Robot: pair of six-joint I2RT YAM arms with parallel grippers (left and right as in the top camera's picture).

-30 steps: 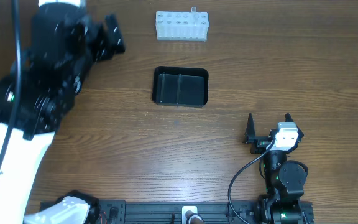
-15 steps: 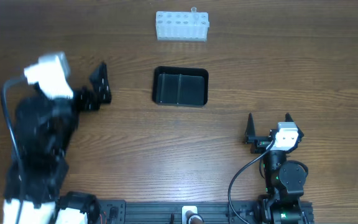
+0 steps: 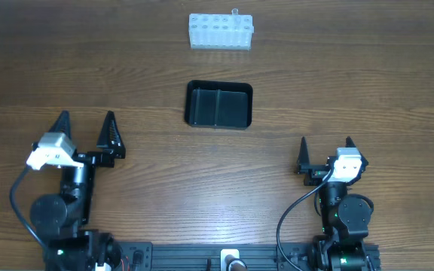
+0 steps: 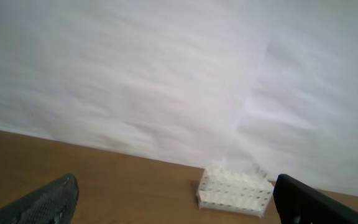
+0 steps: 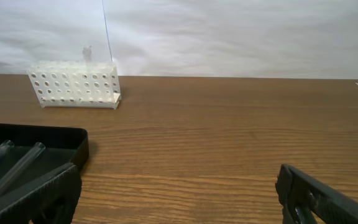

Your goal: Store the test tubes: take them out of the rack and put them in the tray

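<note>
Tube [image 3: 235, 13]: one clear, thin tube stands upright in the far row of the white rack [image 3: 221, 32], the row facing away from the black tray [image 3: 218, 84] and toward the right arm's end. It is hard to make out against the pale backdrop. Two more clear tubes [image 5: 17, 165] lie side by side in the tray. The rack sits just beyond the tray on the wooden table [image 3: 353, 75]. The left gripper [image 3: 87, 115] and right gripper [image 3: 326, 140] rest on the tray's other side, well apart from it, fingers spread wide and holding nothing. Likely risks: the slim, slick tube could slip or tilt in the fingers. A pull that is not straight up could lift or tip the light rack. A careless release could knock the tubes lying in the tray.
</note>
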